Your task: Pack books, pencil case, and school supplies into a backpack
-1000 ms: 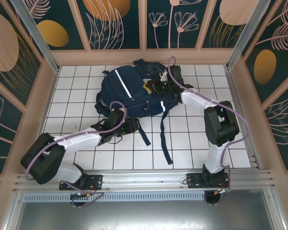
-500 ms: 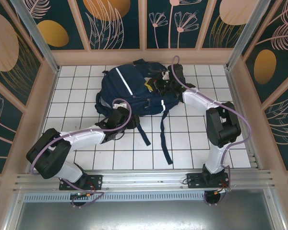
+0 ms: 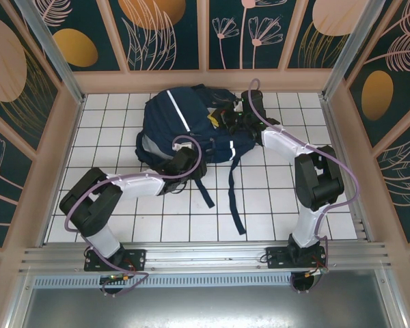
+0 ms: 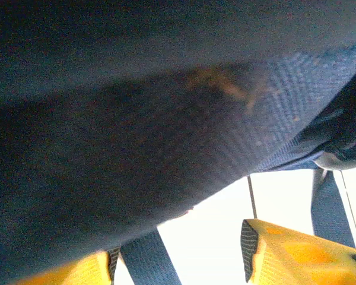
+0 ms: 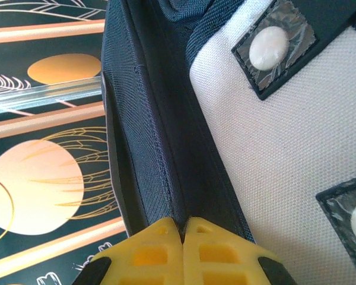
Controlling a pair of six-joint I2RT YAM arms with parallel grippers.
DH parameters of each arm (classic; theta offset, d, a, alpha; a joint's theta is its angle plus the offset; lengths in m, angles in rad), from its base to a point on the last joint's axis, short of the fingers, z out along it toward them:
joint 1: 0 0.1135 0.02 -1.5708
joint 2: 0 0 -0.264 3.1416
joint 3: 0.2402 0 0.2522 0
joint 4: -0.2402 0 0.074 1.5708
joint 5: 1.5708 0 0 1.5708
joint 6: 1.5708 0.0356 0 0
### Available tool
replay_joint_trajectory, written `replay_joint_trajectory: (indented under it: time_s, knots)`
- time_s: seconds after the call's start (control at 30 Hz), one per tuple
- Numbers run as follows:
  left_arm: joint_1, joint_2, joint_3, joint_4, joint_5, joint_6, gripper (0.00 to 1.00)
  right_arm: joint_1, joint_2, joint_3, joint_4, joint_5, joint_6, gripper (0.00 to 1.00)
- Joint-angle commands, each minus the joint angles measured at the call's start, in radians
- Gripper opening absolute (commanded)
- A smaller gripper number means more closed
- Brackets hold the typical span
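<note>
The navy backpack [image 3: 184,123] lies at the far middle of the tiled table, its white stripe up. My left gripper [image 3: 190,162] is pushed in under the bag's near edge. In the left wrist view its yellow fingers [image 4: 296,252] stand apart, so the left gripper [image 4: 184,261] is open. Navy cloth [image 4: 136,119] hangs over it and a strap [image 4: 149,261] runs beside the left finger. My right gripper [image 3: 236,120] is shut on a navy seam [image 5: 166,154] of the backpack, next to its white patch [image 5: 273,148]. My right gripper's yellow fingers show at the bag's mouth. Books, pencil case and school supplies are hidden.
A long dark strap [image 3: 234,195] trails toward the near edge and a shorter one [image 3: 205,193] lies beside it. Patterned walls [image 3: 205,34] close in the back and both sides. White tiles [image 3: 273,198] stretch in front of the bag.
My left arm has swung right and pushed farther in under the backpack's near edge. The bag has bunched and shifted toward the back wall, with the right gripper moving back while still pinching it.
</note>
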Motion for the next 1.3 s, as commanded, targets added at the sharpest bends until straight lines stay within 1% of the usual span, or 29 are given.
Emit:
replay_joint_trajectory:
  time_s: [0.0,0.13,0.27,0.3,0.37,0.5,0.57,0.6,0.67,0.9,1.13,1.27]
  knots:
    - [-0.020,0.066,0.076,-0.081,-0.109,0.040,0.57,-0.010,-0.091,0.035,0.170,-0.016,0.047,0.00]
    - [-0.036,0.123,0.108,-0.130,-0.187,0.046,0.52,-0.010,-0.096,0.020,0.187,-0.016,0.061,0.00]
    - [-0.045,0.168,0.146,-0.136,-0.260,0.055,0.46,-0.009,-0.096,0.005,0.207,-0.019,0.073,0.00]
    - [-0.045,0.178,0.150,-0.134,-0.279,0.058,0.43,-0.007,-0.097,0.000,0.216,-0.021,0.077,0.00]
    - [-0.045,0.187,0.156,-0.133,-0.317,0.064,0.32,-0.008,-0.099,-0.012,0.228,-0.023,0.083,0.00]
    - [-0.045,0.163,0.133,-0.101,-0.325,0.084,0.13,-0.014,-0.101,-0.019,0.216,-0.023,0.071,0.00]
    - [-0.045,0.137,0.121,-0.085,-0.314,0.087,0.07,-0.022,-0.102,-0.019,0.197,-0.017,0.055,0.00]
    - [-0.045,0.122,0.086,-0.077,-0.308,0.089,0.04,-0.026,-0.104,-0.020,0.185,-0.011,0.047,0.00]
    - [-0.045,0.093,0.055,-0.069,-0.303,0.086,0.00,-0.034,-0.108,-0.028,0.178,-0.004,0.037,0.00]
    - [-0.044,-0.011,-0.059,-0.023,-0.288,0.075,0.00,-0.044,-0.109,-0.008,0.081,0.050,-0.063,0.00]
    - [-0.044,-0.073,-0.173,0.087,-0.303,0.059,0.00,-0.047,-0.113,-0.024,0.056,0.087,-0.118,0.00]
    - [-0.040,-0.117,-0.224,0.145,-0.325,0.084,0.00,-0.045,-0.122,-0.046,0.048,0.100,-0.148,0.00]
